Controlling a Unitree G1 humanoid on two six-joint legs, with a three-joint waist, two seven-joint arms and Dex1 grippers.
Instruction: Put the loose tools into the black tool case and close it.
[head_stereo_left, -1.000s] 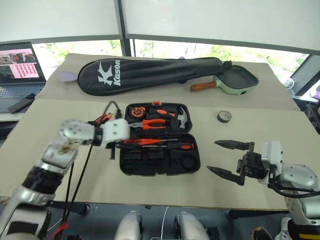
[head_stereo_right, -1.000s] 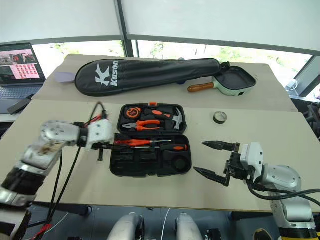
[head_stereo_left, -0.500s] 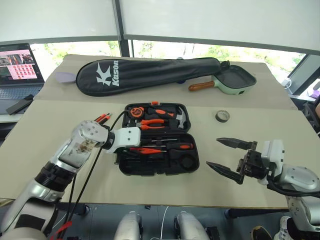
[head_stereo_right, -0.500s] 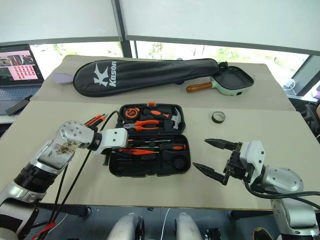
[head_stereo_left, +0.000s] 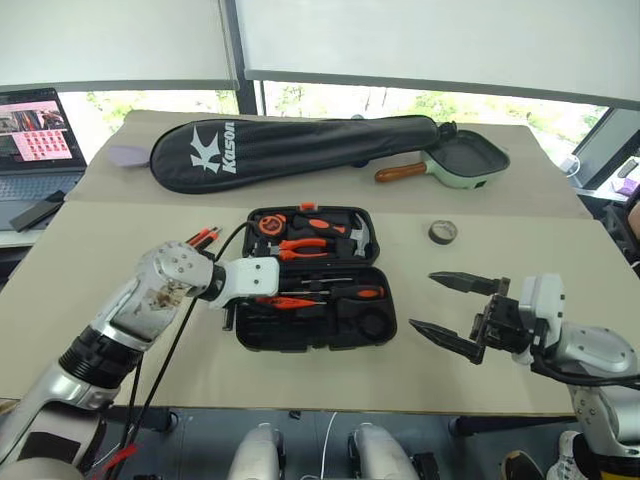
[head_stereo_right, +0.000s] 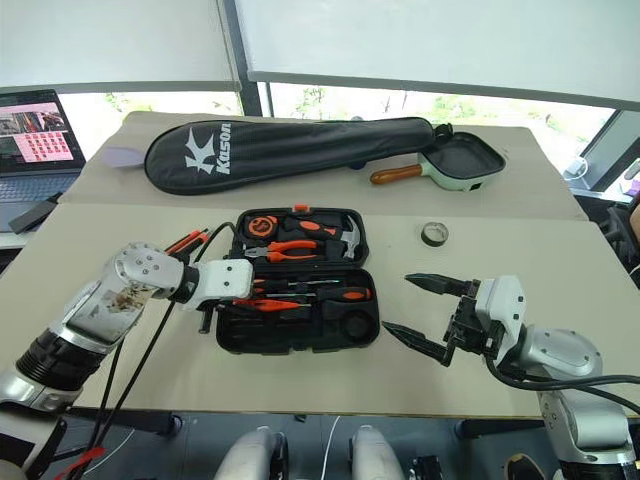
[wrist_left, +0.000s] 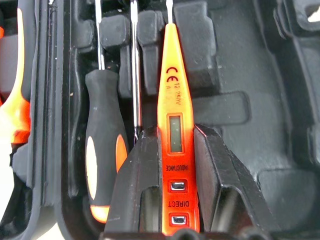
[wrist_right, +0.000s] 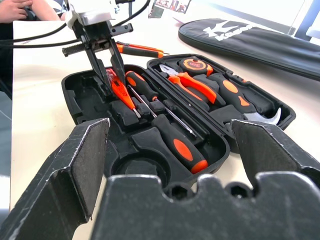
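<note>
The black tool case (head_stereo_left: 300, 335) lies open in the middle of the table. My left gripper (wrist_left: 175, 135) is shut on the small orange tester screwdriver (wrist_left: 175, 100) and holds it tilted down over the case's near tray, beside a slotted screwdriver (wrist_left: 102, 150). A second screwdriver (head_stereo_left: 350, 292) lies in the same tray. On the table left of the case lies the utility knife (wrist_right: 137, 48). The dark tape roll (head_stereo_left: 443, 232) lies to the case's right. My right gripper (head_stereo_left: 422, 300) hangs open right of the case, with nothing in it.
Pliers (head_stereo_left: 310, 243), a hammer (head_stereo_left: 362, 235) and a tape measure (head_stereo_left: 272, 223) sit in the case's far half. A long black racket bag (head_stereo_left: 300, 145) and a green pan (head_stereo_left: 468, 160) lie at the back. A laptop (head_stereo_left: 35, 130) stands far left. Cables trail from my left arm.
My left wrist has tipped downward, bringing the tester screwdriver lower over the near tray. The right gripper has stayed where it was, open.
</note>
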